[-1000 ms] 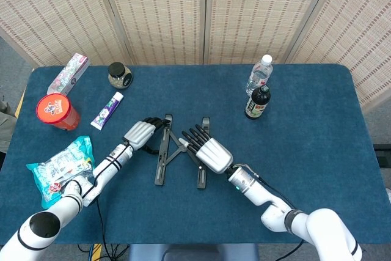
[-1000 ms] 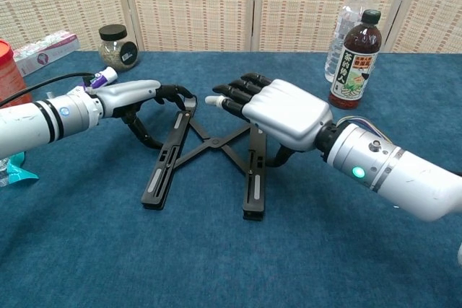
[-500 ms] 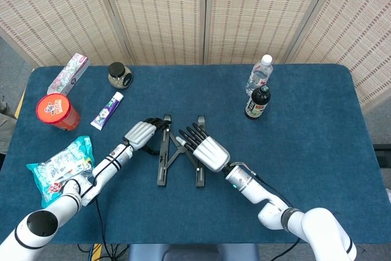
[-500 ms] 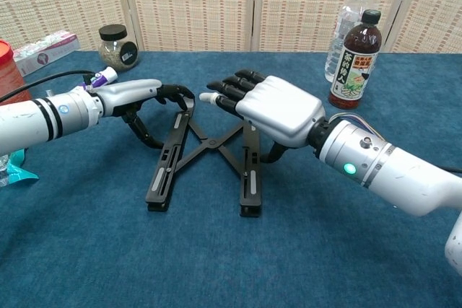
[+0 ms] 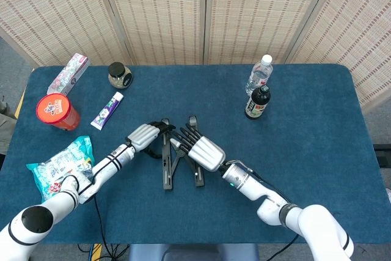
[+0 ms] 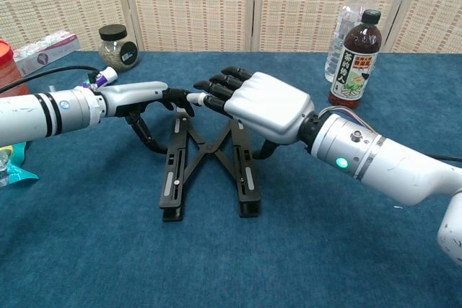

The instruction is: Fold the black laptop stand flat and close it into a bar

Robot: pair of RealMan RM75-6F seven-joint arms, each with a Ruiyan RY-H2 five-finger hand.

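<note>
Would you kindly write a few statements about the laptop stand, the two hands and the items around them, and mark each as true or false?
1. The black laptop stand is already closed into a single bar. False: its two rails lie apart, with crossed links showing between them.
2. The left hand and the right hand are both at the far end of the stand. True.
3. The dark bottle lies on its side. False: it stands upright, just in front of the clear water bottle.
4. The red canister stands near the table's left edge. True.
5. The toothpaste tube rests on top of the stand. False: it lies on the table, apart from the stand.
</note>
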